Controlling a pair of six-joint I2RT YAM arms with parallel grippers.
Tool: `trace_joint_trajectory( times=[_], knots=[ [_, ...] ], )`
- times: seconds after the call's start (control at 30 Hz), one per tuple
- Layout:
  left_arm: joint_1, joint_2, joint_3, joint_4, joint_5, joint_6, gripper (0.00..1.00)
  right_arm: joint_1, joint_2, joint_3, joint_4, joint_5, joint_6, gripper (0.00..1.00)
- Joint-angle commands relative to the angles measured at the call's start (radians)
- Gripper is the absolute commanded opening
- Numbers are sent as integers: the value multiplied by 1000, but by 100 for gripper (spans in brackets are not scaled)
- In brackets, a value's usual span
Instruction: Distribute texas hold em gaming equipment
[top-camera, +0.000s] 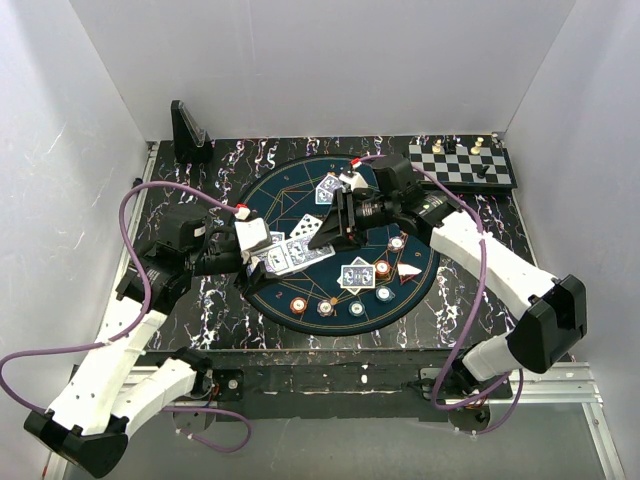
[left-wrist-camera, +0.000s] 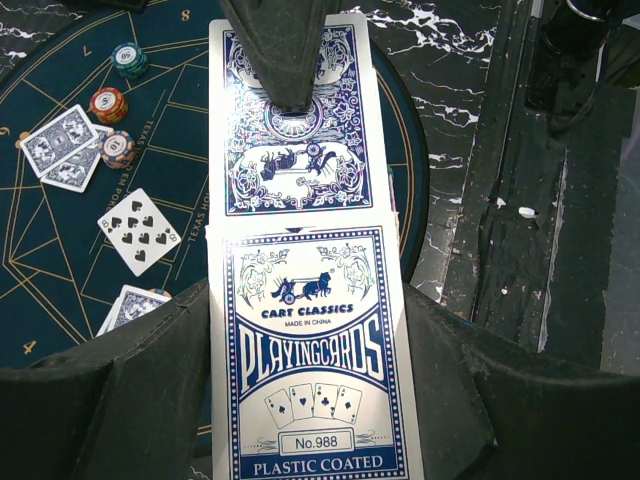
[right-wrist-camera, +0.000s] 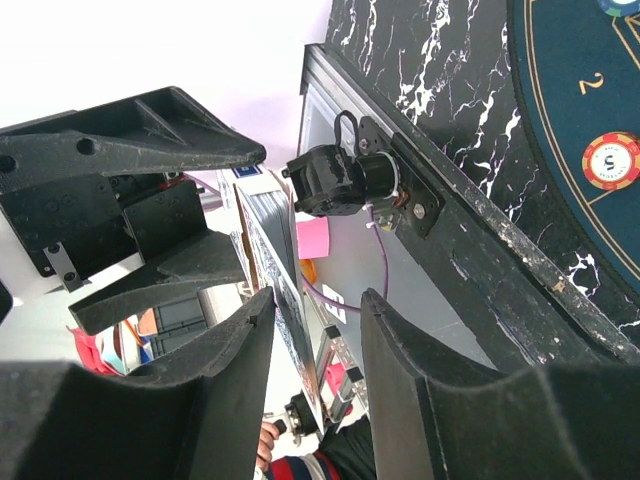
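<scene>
My left gripper (left-wrist-camera: 310, 295) is shut on a blue-and-white playing card pack (left-wrist-camera: 315, 380), held over the mat's left side (top-camera: 285, 255). A stack of cards sticks out of the pack's far end. My right gripper (top-camera: 325, 232) straddles that stack's tip; in the right wrist view its jaws (right-wrist-camera: 318, 297) stand apart, the stack's edge (right-wrist-camera: 275, 250) against one finger, a gap on the other side. Cards lie on the mat (top-camera: 357, 274), one a face-up nine of spades (left-wrist-camera: 139, 231). Orange and teal chips (top-camera: 325, 307) line the mat's near rim.
The round dark-blue mat (top-camera: 290, 195) with gold lines covers the middle of the black marbled table. A chessboard with pieces (top-camera: 462, 165) sits at the back right, a black stand (top-camera: 188, 130) at the back left. Purple cables loop beside both arms.
</scene>
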Motion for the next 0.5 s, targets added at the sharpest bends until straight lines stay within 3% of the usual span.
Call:
trace_joint_trajectory(
  times=[0.0, 0.13, 0.3, 0.47],
  knots=[
    [-3, -8, 44, 17, 17, -3, 15, 2, -32, 23, -31, -1, -32, 47],
    [-3, -13, 39, 17, 17, -8, 15, -1, -39, 55, -84, 18, -67, 46],
    [-3, -17, 31, 18, 15, -13, 15, -18, -52, 87, -153, 36, -107, 35],
    [-3, -22, 30, 28, 20, -28, 14, -38, -66, 119, -213, 54, -140, 31]
  ],
)
